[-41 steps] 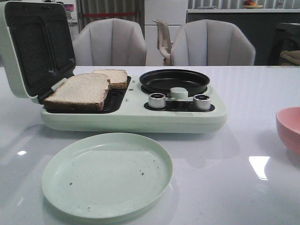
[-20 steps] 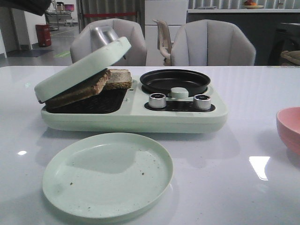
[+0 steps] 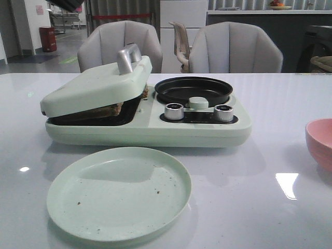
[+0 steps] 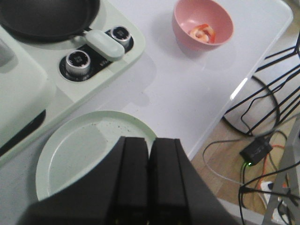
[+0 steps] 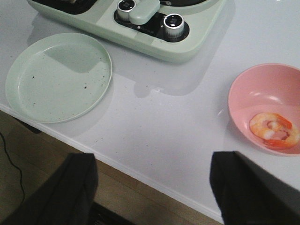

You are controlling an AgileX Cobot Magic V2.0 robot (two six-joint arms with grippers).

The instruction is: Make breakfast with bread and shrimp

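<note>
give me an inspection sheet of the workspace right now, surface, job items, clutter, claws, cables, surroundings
Surface: white glossy table, specks on the green plate.
Job's things: bread barely visible under the nearly closed lid of the sandwich maker; shrimp in the pink bowl; black pan holds nothing.
Clutter: nothing seen.
Claws: left claw shut, holding nothing; right claw open.
Cables: loose cables and a power brick on the floor beside the table.
Surroundings: grey chairs behind the table.

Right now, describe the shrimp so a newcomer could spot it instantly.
Start at the pale green breakfast maker on the white table; to its right sits a round pink bowl. Inside lies the small curled orange-pink and whitish shrimp, the bowl's only contents.
</note>
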